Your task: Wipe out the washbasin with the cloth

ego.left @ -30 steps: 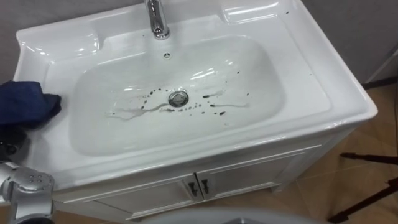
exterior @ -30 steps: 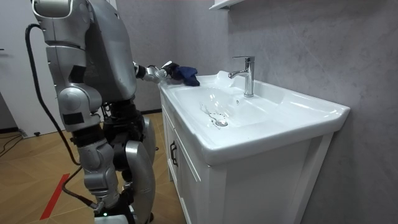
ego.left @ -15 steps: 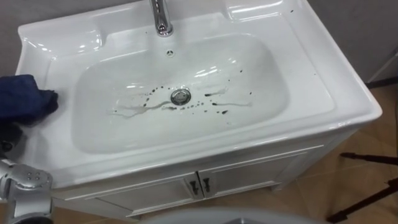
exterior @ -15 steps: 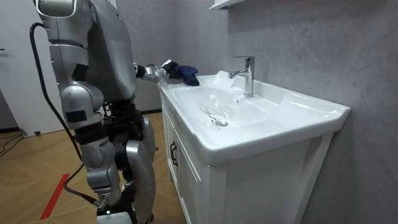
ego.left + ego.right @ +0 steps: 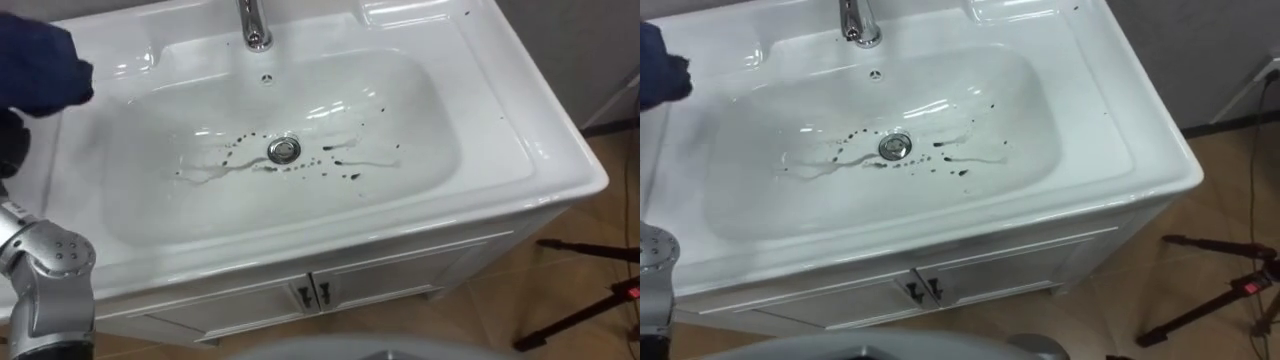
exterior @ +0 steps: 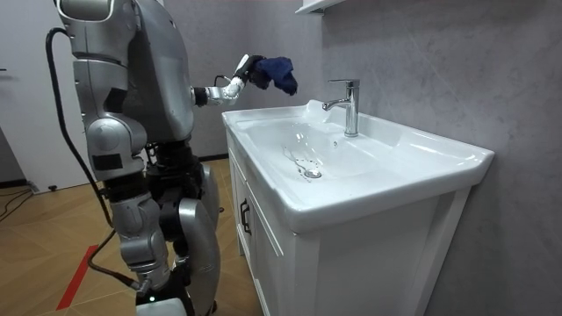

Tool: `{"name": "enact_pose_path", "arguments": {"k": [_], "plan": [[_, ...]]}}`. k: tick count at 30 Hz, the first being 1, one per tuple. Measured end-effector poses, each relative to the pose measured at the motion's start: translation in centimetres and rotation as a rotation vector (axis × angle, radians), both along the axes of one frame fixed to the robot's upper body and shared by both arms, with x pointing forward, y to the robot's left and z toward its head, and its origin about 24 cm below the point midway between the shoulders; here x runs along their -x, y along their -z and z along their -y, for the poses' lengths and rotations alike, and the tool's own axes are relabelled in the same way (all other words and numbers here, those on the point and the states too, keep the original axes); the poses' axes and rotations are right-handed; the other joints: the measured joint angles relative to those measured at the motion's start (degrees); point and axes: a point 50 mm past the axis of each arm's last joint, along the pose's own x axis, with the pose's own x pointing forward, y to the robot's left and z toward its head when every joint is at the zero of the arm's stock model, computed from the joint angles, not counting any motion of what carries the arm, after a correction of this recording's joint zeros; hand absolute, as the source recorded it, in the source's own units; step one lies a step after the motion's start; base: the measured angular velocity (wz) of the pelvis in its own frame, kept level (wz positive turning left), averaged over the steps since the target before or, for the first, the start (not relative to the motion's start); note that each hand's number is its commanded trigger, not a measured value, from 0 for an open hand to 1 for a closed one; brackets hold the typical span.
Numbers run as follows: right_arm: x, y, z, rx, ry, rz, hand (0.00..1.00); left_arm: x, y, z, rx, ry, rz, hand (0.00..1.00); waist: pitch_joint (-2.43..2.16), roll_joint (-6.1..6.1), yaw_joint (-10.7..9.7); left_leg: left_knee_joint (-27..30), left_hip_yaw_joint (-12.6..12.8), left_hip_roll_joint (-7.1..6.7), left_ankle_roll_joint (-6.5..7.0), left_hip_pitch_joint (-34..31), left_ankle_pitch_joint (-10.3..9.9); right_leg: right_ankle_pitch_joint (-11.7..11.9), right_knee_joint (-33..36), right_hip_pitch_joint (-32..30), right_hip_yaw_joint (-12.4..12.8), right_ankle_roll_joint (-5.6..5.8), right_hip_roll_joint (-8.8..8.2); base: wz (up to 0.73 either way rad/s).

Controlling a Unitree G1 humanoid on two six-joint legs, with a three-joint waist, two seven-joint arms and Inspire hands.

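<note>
Faucet (image 5: 255, 25) behind spotted basin (image 5: 545, 150) (cloth (image 5: 35, 65) in left robot hand (image 6: 246, 75))

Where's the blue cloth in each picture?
Left eye view: the blue cloth is in the top left corner, left of the faucet.
Room view: held up in the left robot hand, left of the faucet.
Right eye view: at the left edge, near the top.
Shared landmark: the faucet.

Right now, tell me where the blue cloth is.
The dark blue cloth is at the left eye view's upper left, held by the left hand above the left rim of the basin, left of the faucet.
</note>
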Motion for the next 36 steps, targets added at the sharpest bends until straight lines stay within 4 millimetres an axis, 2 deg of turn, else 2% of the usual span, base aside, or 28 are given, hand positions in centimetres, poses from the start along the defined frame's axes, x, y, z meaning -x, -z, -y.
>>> {"name": "enact_pose_path", "arguments": {"k": [4,12,15,18,20,23,29,36], "plan": [[0.2,0.0,0.0,0.002,0.0,0.002,0.0,-0.2,-0.8,0.4,-0.031,0.035,0.039,1.0,-0.05,0.01,0.1,0.0,0.0,-0.01,0.0,0.3,0.0,0.0,0.0,0.0,0.0,0.0,0.0,0.0],[0.6,0.0,0.0,-0.01,-0.001,-0.013,0.0,-0.1,-0.5,0.8,-0.06,0.069,-0.006,1.0,0.03,0.13,-0.1,0.0,-0.3,-0.02,0.0,0.3,0.0,0.0,0.0,-0.2,0.0,0.0,-0.08,0.0],[0.7,0.0,0.0,-0.011,0.006,-0.022,0.0,-0.4,0.3,1.7,-0.034,0.134,-0.073,1.0,-0.01,0.05,-0.2,0.0,-0.1,-0.04,0.0,0.4,0.0,0.0,0.1,-0.1,-0.3,-0.02,-0.14,0.0],[0.6,0.0,0.0,-0.019,0.005,-0.023,0.0,-0.8,2.3,2.5,0.014,0.194,-0.199,1.0,0.03,0.12,-0.8,0.5,-0.3,-0.07,0.0,0.6,0.0,0.0,0.2,0.2,-0.2,-0.03,-0.23,0.02],[0.6,0.0,0.0,-0.021,0.008,-0.026,0.0,-0.8,4.2,3.0,0.034,0.226,-0.33,1.0,0.05,0.24,-2.0,0.5,-0.6,-0.08,0.0,0.0,0.0,0.1,0.2,-0.1,-0.4,-0.07,-0.22,0.05],[0.3,0.0,0.0,-0.032,0.002,-0.027,0.0,-1.0,5.5,3.7,0.036,0.273,-0.448,1.0,0.08,0.36,-2.4,0.1,-0.5,0.05,0.01,-0.3,0.0,0.2,0.4,-0.8,-0.2,-0.21,0.07,-0.03],[0.4,-0.1,0.3,-0.038,0.001,-0.044,0.0,-1.3,6.7,4.9,0.001,0.37,-0.606,1.0,0.01,1.12,-3.4,0.2,0.2,0.28,0.01,-0.6,0.0,0.3,0.6,-0.8,0.1,-0.4,0.35,-0.04],[0.6,-0.1,0.4,-0.033,-0.015,-0.075,0.0,-1.3,7.3,4.8,-0.011,0.379,-0.723,1.0,0.18,1.66,-4.7,0.5,0.3,0.28,0.0,-0.6,0.0,0.2,0.1,-0.9,0.1,-0.42,0.32,-0.01]]}}
